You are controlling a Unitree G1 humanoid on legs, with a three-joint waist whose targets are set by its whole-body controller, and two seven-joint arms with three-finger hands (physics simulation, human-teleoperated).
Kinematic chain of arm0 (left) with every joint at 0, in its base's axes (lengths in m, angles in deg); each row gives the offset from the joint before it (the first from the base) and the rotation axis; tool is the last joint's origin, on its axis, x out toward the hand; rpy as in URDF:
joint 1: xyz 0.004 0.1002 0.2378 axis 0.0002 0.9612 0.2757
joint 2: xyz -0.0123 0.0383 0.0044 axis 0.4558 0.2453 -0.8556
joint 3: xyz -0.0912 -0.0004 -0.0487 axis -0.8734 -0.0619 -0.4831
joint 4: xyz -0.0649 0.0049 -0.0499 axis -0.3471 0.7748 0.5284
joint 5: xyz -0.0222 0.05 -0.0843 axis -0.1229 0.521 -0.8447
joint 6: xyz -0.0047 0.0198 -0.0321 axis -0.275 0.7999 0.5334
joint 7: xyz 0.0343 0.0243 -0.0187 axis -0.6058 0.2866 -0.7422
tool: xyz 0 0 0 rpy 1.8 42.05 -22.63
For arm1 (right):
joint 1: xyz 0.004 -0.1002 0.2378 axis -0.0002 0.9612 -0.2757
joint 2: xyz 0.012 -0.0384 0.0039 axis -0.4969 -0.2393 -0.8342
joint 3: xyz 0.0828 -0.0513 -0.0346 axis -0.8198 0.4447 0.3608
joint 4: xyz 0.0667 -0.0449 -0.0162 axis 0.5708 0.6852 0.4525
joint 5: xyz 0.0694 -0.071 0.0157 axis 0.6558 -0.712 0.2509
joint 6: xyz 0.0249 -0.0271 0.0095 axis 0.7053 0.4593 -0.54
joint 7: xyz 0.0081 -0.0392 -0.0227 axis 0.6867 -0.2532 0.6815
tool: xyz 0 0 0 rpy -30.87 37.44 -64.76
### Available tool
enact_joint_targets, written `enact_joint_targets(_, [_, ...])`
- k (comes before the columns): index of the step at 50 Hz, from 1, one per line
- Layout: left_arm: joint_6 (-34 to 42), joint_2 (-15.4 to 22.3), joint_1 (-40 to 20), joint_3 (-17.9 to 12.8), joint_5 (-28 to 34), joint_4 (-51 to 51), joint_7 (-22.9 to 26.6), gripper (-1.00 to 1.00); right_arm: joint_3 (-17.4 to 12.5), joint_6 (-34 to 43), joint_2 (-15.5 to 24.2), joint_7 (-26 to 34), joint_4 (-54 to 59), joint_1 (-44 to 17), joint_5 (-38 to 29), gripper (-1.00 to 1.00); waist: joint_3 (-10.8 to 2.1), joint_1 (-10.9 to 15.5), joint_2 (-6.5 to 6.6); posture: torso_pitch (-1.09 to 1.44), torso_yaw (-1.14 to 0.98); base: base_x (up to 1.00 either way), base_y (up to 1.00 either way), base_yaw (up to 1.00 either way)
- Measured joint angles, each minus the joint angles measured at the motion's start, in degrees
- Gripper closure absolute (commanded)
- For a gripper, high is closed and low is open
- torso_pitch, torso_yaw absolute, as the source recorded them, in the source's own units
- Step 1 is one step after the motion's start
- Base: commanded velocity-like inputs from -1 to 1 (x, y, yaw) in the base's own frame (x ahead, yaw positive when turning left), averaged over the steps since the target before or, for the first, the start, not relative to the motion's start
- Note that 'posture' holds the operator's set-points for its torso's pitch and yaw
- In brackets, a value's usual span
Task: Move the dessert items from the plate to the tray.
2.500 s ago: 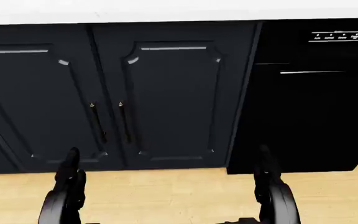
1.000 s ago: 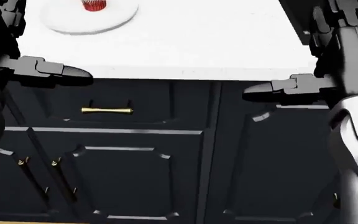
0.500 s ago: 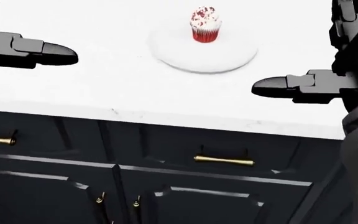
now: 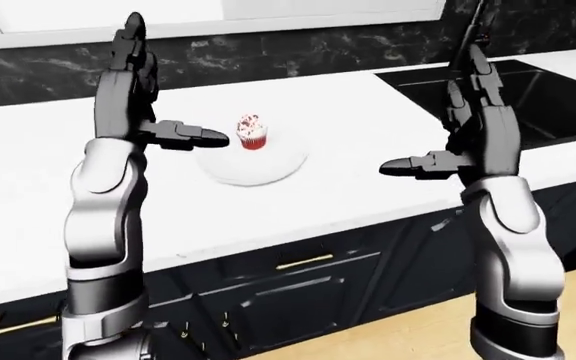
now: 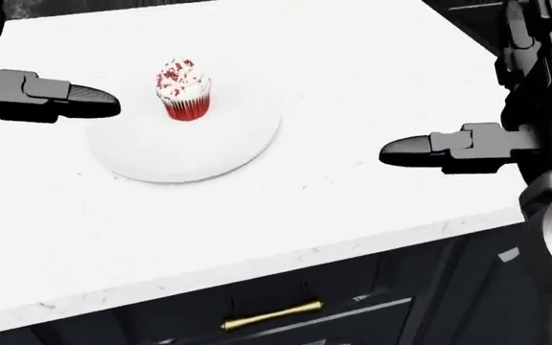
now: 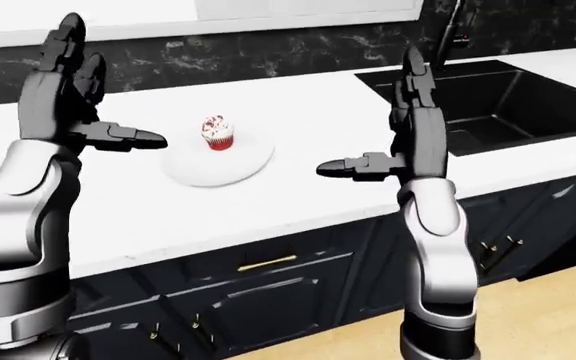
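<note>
A red-cased cupcake [image 5: 185,90] with white frosting stands upright on a round white plate [image 5: 190,154] on the white counter [image 5: 352,86]. No tray shows in any view. My left hand [image 4: 171,84] is raised open over the counter just left of the cupcake, fingers up and thumb [image 5: 75,100] pointing at it without touching. My right hand [image 4: 433,112] is also raised open, well to the right of the plate, its thumb [image 5: 420,151] pointing left. Neither hand holds anything.
A black sink [image 4: 513,94] with a dark faucet [image 6: 455,30] is set into the counter at the right. Dark cabinets with brass handles [image 5: 271,316] stand below the counter edge. A dark marble backsplash [image 4: 298,52] runs behind.
The camera has swung up from the cabinet doors to the counter top, bringing plate and cupcake into view. Both hands have come up from near the floor to counter height.
</note>
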Motion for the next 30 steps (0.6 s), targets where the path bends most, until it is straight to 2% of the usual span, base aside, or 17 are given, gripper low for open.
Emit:
enact_joint_targets(2, [-0.89,0.47,-1.27,-0.31,0.11,-1.06,-0.14,-1.00,-0.43,-0.57,0.08,-0.06,-0.79,-1.05,-0.16,-1.00,-1.26,-0.69,0.81,0.00,0.00,0.00,0.00,0.00])
enact_joint_targets(3, [-1.24,0.59,-1.65,-0.36,0.13,-1.29,-0.16,-1.00,-0.46,-0.97,-0.02,-0.13,-0.71,-1.34,-0.25,-1.00,-2.04,-0.87,1.67,0.00,0.00,0.00,0.00,0.00])
enact_joint_targets(4, [-1.52,0.67,-1.46,-0.43,0.13,-1.28,-0.14,-1.00,-0.25,-1.24,-0.61,-0.19,-0.38,-1.09,-0.21,-1.00,-1.86,-0.95,1.11,0.00,0.00,0.00,0.00,0.00])
enact_joint_targets(5, [-1.53,0.52,-0.90,-0.47,0.13,-1.10,-0.12,-1.00,0.15,-1.20,-0.85,-0.18,-0.02,-0.48,-0.10,-1.00,-1.08,-0.65,0.82,0.00,0.00,0.00,0.00,0.00])
enact_joint_targets(9, [0.27,0.27,0.72,-0.15,0.21,0.94,0.15,-1.00,0.66,1.00,-0.99,-0.09,1.30,0.83,0.36,-1.00,0.47,0.20,0.15,0.00,0.00,0.00,0.00,0.00])
enact_joint_targets(13, [1.65,0.20,0.39,-0.15,-0.19,-0.02,0.63,-1.00,-0.02,1.54,-0.51,-0.41,0.32,0.28,0.32,-1.00,0.26,0.47,-2.59,0.00,0.00,0.00,0.00,0.00])
enact_joint_targets(18, [1.77,0.80,-1.40,0.73,-0.57,0.00,1.80,-1.00,-0.44,1.01,-0.44,-0.84,-0.32,0.00,0.23,-1.00,-1.25,0.70,-1.39,0.00,0.00,0.00,0.00,0.00])
enact_joint_targets(21, [1.12,1.02,-3.47,1.39,0.29,1.03,2.65,-1.00,-0.46,0.97,-0.41,-0.85,-0.25,0.04,0.39,-1.00,-1.70,0.76,-1.06,0.00,0.00,0.00,0.00,0.00])
enact_joint_targets(27, [0.94,0.07,-7.73,3.20,2.47,4.80,4.16,-1.00,-0.83,1.82,-0.39,-0.77,-0.21,0.35,1.49,-1.00,-1.56,0.87,-0.75,0.00,0.00,0.01,-0.10,0.00])
enact_joint_targets(29, [0.96,0.16,-8.95,3.39,3.48,7.18,4.65,-1.00,-0.51,1.62,-0.41,-0.65,-0.05,0.53,1.88,-1.00,-1.25,1.13,-0.08,0.00,0.00,0.15,-0.27,0.00])
enact_joint_targets(30, [0.90,0.14,-9.52,3.41,4.02,8.17,4.92,-1.00,-0.39,1.20,-0.56,-0.60,0.11,0.82,2.02,-1.00,-1.19,1.10,0.65,0.00,0.00,0.15,-0.43,0.00])
